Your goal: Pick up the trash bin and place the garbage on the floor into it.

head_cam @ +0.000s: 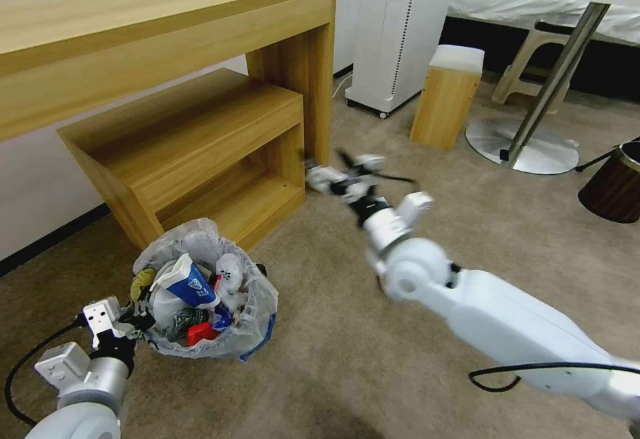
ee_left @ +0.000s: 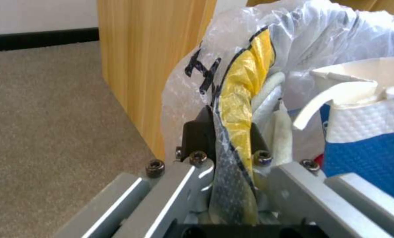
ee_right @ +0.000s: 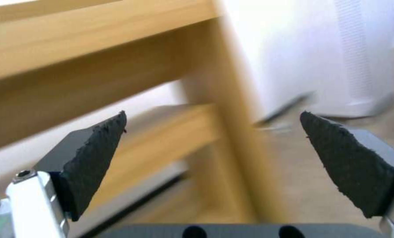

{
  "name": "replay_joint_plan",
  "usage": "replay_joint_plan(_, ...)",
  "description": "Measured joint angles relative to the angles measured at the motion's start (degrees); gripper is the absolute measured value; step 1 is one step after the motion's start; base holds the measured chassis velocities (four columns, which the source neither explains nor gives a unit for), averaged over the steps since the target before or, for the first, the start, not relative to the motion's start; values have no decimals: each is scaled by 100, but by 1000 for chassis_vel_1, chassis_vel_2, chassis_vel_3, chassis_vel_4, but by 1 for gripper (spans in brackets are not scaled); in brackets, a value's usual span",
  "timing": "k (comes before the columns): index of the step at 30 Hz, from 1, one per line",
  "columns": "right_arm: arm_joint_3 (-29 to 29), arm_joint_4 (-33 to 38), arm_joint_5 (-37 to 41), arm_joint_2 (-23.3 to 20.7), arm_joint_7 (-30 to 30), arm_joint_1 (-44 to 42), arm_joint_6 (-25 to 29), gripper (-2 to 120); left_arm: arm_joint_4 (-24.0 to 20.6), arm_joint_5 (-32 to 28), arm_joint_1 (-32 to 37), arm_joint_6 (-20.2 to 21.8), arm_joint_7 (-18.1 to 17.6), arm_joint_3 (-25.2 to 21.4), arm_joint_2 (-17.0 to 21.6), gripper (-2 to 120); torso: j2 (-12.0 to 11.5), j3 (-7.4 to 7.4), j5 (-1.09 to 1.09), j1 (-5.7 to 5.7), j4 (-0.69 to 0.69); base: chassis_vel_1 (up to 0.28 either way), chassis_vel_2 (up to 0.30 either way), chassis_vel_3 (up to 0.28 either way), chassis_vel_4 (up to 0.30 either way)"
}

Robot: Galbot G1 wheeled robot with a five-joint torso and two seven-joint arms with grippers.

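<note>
Fingers (ee_left: pixel 200 132) of the left gripper (head_cam: pixel 137 315) are clenched on the near rim of the trash bin (head_cam: pixel 257 322), pinching its crinkly liner together with a yellow wrapper (ee_left: pixel 243 109). The bin hangs above the beige floor (head_cam: pixel 333 359), just beside the wooden shelf unit (head_cam: pixel 200 152), stuffed with garbage: a blue-white cup (head_cam: pixel 190 283), something red (head_cam: pixel 200 333). Farther out, the right gripper (head_cam: pixel 343 175) hangs above the carpet near the table leg (head_cam: pixel 313 92), its fingers (ee_right: pixel 93 158) spread wide and empty. The bin lies well to the left of it, so the left arm is much the nearer. I see no loose litter on the carpet nearby.
</note>
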Motion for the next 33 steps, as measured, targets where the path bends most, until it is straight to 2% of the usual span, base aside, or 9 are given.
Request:
replay_joint_plan(1, 287, -35, -70, -82, 57, -210, -49, 100, 1, 4, 0, 3, 1, 0, 9, 3, 0, 0, 0, 0, 0, 0, 0, 0, 0)
replay_joint_plan(2, 860, -69, -217, -220, 147, -657, -160, 100, 1, 10, 0, 11, 3, 4, 25, 3, 0, 0, 2, 0, -1, 0, 0, 0, 0)
replay_joint_plan(3, 860, -69, -217, -220, 147, -657, -160, 100, 1, 10, 0, 11, 3, 4, 25, 3, 0, 0, 2, 0, -1, 0, 0, 0, 0)
replay_joint_plan(5, 1548, -138, -513, -310, 201, -1330, -222, 100, 11, 28, 6, 13, 19, 14, 44, 3, 0, -1, 1, 0, -1, 0, 0, 0, 0)
replay_joint_plan(6, 1548, -138, -513, -310, 201, -1330, -222, 100, 11, 28, 6, 13, 19, 14, 44, 3, 0, -1, 1, 0, -1, 0, 0, 0, 0)
replay_joint_plan(12, 2602, -233, -1364, -274, 437, -2407, -430, 100, -2, 84, 39, 13, 28, 27, 70, 3, 0, 0, 0, 0, 1, 0, 0, 0, 0)
replay_joint_plan(19, 3227, -287, -2249, -126, 793, -3099, -673, 100, -69, 125, 112, 9, 55, 27, 82, 3, 0, 0, 0, 0, 0, 0, 0, 0, 0)
replay_joint_plan(25, 3541, -264, -2402, -71, 876, -3463, -717, 100, -97, 148, 124, 2, 68, 51, 66, 3, 0, 0, -1, 0, 0, 0, 0, 0, 0)
replay_joint_plan(33, 3757, -284, -2611, 45, 811, -3769, -420, 100, -180, 176, 171, -5, 82, 71, 49, 3, 0, 0, -1, 0, 0, -5, -4, -4, -7)
